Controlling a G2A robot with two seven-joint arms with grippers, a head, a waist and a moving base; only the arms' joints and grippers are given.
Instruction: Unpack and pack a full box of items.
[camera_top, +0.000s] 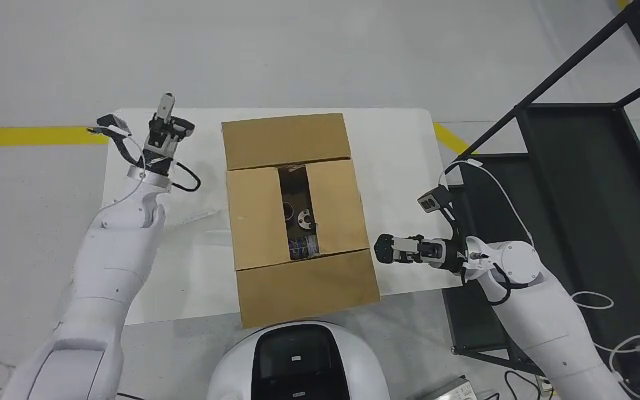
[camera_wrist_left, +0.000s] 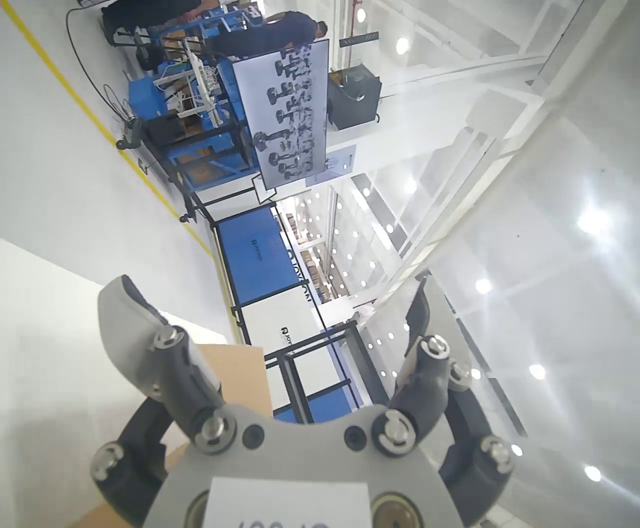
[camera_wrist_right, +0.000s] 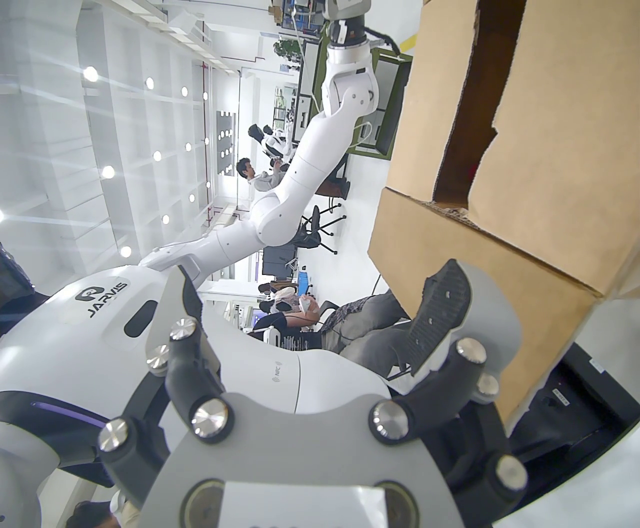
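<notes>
A cardboard box (camera_top: 290, 215) stands in the middle of the white table (camera_top: 400, 140). Its far and near flaps fold outward, and its two side flaps lie nearly flat with a gap between them. Dark items (camera_top: 300, 220) show through that gap; I cannot tell what they are. My left gripper (camera_top: 166, 108) is at the table's far left corner, open and holding nothing, pointing away from the box (camera_wrist_left: 240, 370). My right gripper (camera_top: 385, 247) is open beside the box's near right corner. In the right wrist view one finger pad (camera_wrist_right: 440, 310) lies close against the cardboard flap (camera_wrist_right: 480, 280).
A black metal frame and cart (camera_top: 560, 200) stand just right of the table. A yellow line (camera_top: 40, 135) runs along the floor to the left. Bare table lies left of the box and at its far right.
</notes>
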